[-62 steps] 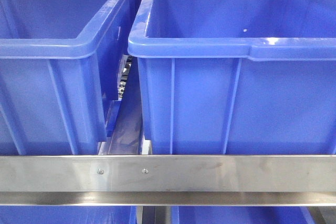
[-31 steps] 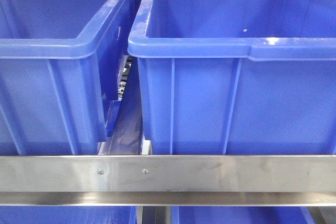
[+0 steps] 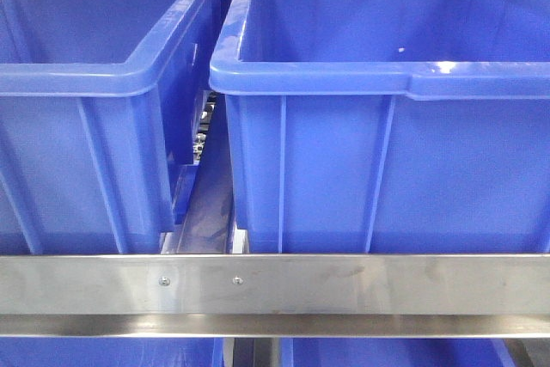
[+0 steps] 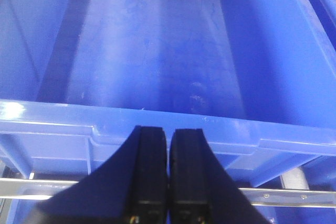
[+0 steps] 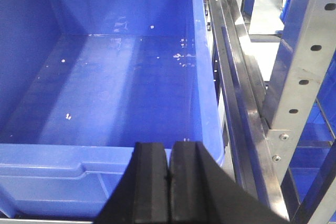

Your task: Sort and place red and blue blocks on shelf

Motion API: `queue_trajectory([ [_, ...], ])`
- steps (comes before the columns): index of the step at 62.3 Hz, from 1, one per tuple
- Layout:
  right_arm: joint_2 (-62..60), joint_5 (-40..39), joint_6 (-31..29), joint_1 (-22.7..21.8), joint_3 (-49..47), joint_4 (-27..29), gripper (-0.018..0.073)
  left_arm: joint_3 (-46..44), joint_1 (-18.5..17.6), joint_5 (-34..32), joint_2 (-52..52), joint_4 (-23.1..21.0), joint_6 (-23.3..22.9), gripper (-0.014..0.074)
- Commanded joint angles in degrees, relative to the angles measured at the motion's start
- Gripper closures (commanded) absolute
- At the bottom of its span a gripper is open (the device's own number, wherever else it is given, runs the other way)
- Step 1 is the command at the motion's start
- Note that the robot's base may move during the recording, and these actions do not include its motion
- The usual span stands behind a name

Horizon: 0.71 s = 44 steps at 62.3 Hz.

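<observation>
Neither the red nor the blue block shows in any view. The shelf's flat steel front rail (image 3: 344,285) with two screws crosses the bottom of the front view. My left gripper (image 4: 168,129) is shut with nothing between its black fingers; it hovers just in front of a blue bin's near rim (image 4: 173,124). My right gripper (image 5: 169,145) is likewise shut and empty, at the near rim of another blue bin (image 5: 105,153). The insides of both bins that the wrist views show hold nothing but specks.
Two big blue plastic bins (image 3: 86,75) (image 3: 387,75) stand side by side on the shelf, with a narrow gap and track (image 3: 210,204) between them. A perforated steel upright (image 5: 304,61) and side rails (image 5: 236,77) rise right of the right-hand bin. More blue bins sit on the tier below (image 3: 112,351).
</observation>
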Motion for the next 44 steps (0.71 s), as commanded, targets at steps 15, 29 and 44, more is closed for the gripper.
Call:
queue_trajectory([
  [15,0.27,-4.7,-0.44,0.11,-1.7,-0.73,0.0501,-1.8,-0.46,-4.41,0.27,-0.1,0.01,0.0473],
  [29,-2.64,-5.42,-0.44,-0.02,0.44,-0.73,0.0501,-1.8,-0.46,-4.41,0.27,-0.1,0.01,0.0473],
  [44,-8.34,-9.41,-0.44,-0.02,9.28,-0.67,0.0501,-1.8,-0.46,-4.41,0.27,-0.1,0.01,0.0473],
])
